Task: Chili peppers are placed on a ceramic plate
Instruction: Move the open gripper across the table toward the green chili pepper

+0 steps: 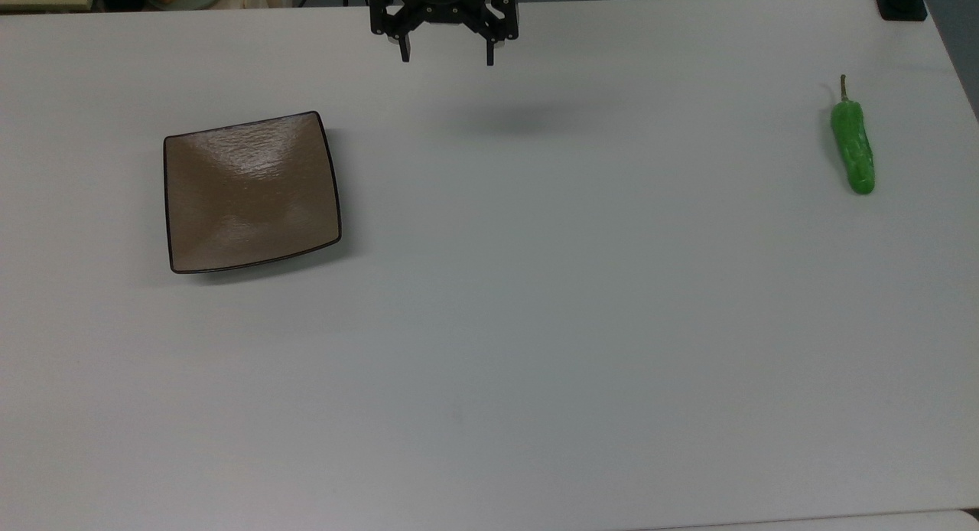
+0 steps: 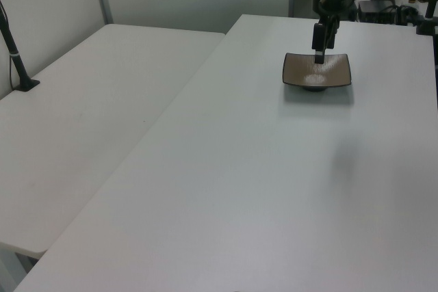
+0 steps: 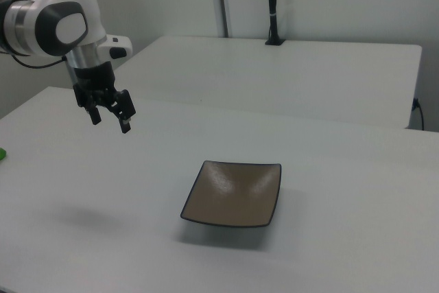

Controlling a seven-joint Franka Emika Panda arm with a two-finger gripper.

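Gripper (image 1: 447, 57): fingers spread apart, nothing between them, hanging well above the table (image 1: 489, 347) with its soft shadow on the bare surface beneath.

Ceramic plate (image 1: 251, 193): square, brown, dark-rimmed, empty. Lies off to the gripper's side toward the top view's left, apart from it and lower.

Chili pepper (image 1: 853, 146): green, lying flat on the table, stem end pointing to the top view's top. Well apart from the gripper toward the top view's right, on the opposite side from the plate and near the table's edge.

Risks, as judged: the pepper is glossy and rounded, so a grasp off its midline may squirt it out or roll it toward the nearby edge. A pinch near the thin stem may let the body swing and drop during the long carry across the table. A descent too deep would drive the fingertips into the tabletop.
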